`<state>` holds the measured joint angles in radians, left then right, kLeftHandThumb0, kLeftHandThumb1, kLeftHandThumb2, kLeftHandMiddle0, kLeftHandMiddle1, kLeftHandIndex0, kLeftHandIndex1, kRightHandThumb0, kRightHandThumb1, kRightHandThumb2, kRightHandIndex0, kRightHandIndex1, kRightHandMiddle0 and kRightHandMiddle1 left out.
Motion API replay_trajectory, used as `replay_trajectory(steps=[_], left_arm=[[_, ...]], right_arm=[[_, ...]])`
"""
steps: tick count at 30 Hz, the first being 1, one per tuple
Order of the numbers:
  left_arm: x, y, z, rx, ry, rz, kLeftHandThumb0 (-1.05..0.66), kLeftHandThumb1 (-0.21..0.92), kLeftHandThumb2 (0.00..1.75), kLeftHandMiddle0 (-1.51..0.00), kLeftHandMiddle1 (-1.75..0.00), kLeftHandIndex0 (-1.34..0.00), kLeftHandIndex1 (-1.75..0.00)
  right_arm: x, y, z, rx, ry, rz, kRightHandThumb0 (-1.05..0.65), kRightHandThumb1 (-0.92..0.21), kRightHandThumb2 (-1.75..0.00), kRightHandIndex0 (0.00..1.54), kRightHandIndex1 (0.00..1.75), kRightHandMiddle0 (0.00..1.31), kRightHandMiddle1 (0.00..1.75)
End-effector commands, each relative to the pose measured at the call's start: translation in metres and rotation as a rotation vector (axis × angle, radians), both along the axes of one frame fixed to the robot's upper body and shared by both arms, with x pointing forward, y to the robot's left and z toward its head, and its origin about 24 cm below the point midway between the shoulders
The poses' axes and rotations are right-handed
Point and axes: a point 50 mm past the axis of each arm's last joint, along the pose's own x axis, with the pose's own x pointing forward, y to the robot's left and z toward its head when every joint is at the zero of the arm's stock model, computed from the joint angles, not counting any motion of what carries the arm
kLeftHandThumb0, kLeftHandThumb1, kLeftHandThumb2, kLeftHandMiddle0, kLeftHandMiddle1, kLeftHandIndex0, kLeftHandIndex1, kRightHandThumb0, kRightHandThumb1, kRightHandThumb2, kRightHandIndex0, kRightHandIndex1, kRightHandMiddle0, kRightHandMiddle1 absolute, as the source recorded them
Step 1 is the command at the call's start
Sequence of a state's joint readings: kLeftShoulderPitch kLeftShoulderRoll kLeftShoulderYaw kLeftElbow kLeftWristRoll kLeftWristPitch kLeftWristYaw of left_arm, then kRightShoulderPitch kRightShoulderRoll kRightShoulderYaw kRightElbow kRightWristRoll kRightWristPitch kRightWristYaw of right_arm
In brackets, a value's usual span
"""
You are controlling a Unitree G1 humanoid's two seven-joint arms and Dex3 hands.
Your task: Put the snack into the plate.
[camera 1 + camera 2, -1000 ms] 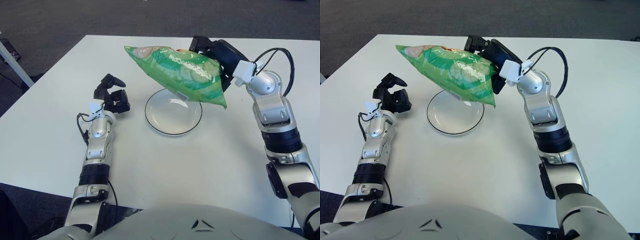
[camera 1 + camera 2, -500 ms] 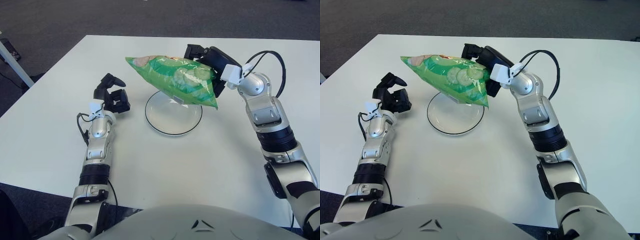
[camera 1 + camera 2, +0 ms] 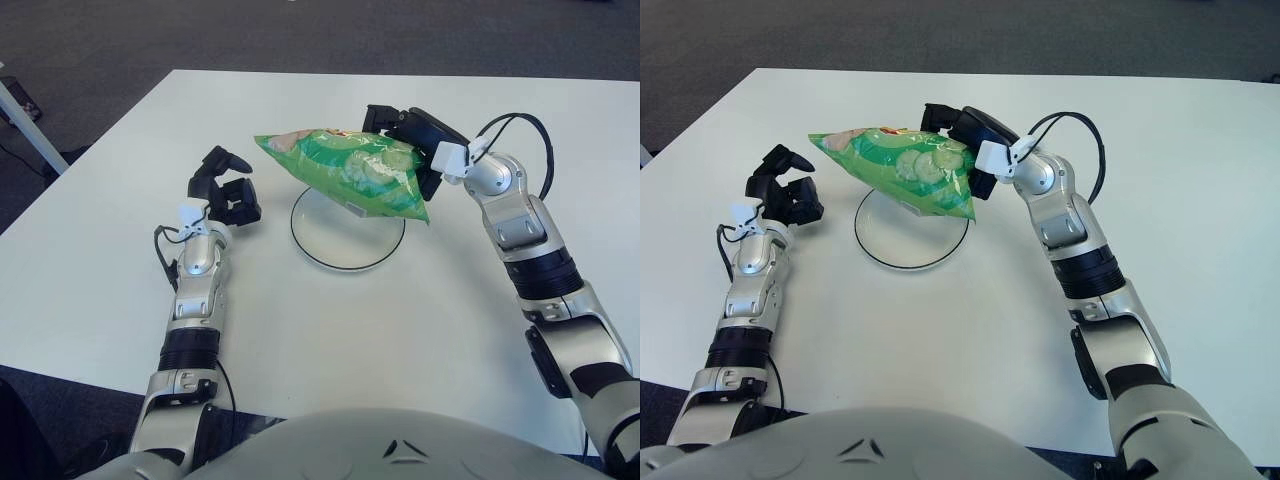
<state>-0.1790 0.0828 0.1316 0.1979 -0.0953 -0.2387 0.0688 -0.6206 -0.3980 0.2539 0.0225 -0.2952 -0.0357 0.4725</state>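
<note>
A green snack bag [image 3: 345, 170] hangs in the air, held at its right end by my right hand [image 3: 412, 140], whose fingers are shut on it. The bag lies tilted, just above the far part of a white plate [image 3: 335, 250] with a dark rim in the middle of the table. The bag hides the plate's far edge. My left hand [image 3: 225, 190] rests over the table left of the plate, fingers curled and holding nothing.
The white table [image 3: 300, 320] carries only the plate. Dark carpet lies beyond the table's far edge, and a white table leg [image 3: 25, 125] stands at the far left.
My right hand has moved left and down with the bag, bringing it lower over the plate. The left hand has not moved.
</note>
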Motion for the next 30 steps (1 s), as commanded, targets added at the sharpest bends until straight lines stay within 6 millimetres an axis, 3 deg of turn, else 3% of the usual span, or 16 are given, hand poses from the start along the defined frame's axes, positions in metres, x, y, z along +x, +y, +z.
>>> replay_trajectory(steps=[1,7,12,13,17,20,23,24,26,30], left_arm=[[-0.03,-0.009,-0.056,-0.061,0.204,0.015,-0.49,0.3,1.34,-1.34,-1.75,-0.63,-1.75],[-0.03,-0.009,-0.056,-0.058,0.2,0.011,-0.49,0.3,1.33,-1.34,-1.75,-0.63,-1.75],[-0.03,-0.009,-0.056,-0.05,0.206,0.02,-0.49,0.31,1.33,-1.34,-1.75,-0.62,-1.75],[-0.03,-0.009,-0.056,-0.049,0.209,0.021,-0.49,0.31,1.33,-1.34,-1.75,-0.62,-1.75],[-0.029,-0.008,-0.056,-0.05,0.213,0.023,-0.49,0.31,1.33,-1.34,-1.75,-0.62,-1.75],[-0.03,-0.008,-0.056,-0.05,0.213,0.022,-0.48,0.31,1.33,-1.34,-1.75,-0.62,-1.75],[-0.03,-0.008,-0.056,-0.05,0.212,0.02,-0.48,0.31,1.33,-1.34,-1.75,-0.62,-1.75],[-0.029,-0.008,-0.056,-0.051,0.212,0.019,-0.48,0.31,1.33,-1.34,-1.75,-0.62,-1.75],[-0.029,-0.008,-0.056,-0.051,0.211,0.018,-0.48,0.31,1.33,-1.33,-1.75,-0.62,-1.75],[-0.029,-0.008,-0.056,-0.055,0.211,0.018,-0.48,0.31,1.32,-1.33,-1.75,-0.62,-1.75]], right_arm=[[0.003,0.001,0.005,-0.054,-0.004,0.022,0.0,0.07,-1.75,0.91,1.72,0.68,1.74],[0.005,0.0,0.002,-0.089,0.061,0.067,-0.01,0.11,-1.75,0.92,1.74,0.77,1.61],[0.006,-0.001,0.0,-0.135,0.057,0.098,-0.01,0.09,-1.72,0.91,1.75,0.76,1.59],[0.005,-0.001,0.0,-0.15,0.054,0.104,-0.01,0.0,-1.63,0.86,1.72,0.65,1.64],[0.004,-0.001,0.0,-0.202,0.062,0.138,-0.01,-0.17,-1.46,0.76,1.67,0.49,1.72],[0.002,-0.003,-0.002,-0.262,0.1,0.185,-0.01,-0.43,-1.14,0.55,1.6,0.37,1.74],[0.001,-0.005,-0.004,-0.298,0.126,0.215,-0.43,-0.32,-1.05,0.22,1.61,0.12,1.65],[0.0,-0.008,-0.007,-0.307,0.14,0.221,-0.48,-0.31,-1.04,0.18,1.6,0.1,1.63],[0.0,-0.011,-0.01,-0.324,0.166,0.227,-0.61,-0.31,-0.97,0.07,1.42,0.04,1.55],[0.001,-0.011,-0.01,-0.382,0.209,0.237,-0.69,-0.32,-0.9,0.02,0.96,0.01,1.32]])
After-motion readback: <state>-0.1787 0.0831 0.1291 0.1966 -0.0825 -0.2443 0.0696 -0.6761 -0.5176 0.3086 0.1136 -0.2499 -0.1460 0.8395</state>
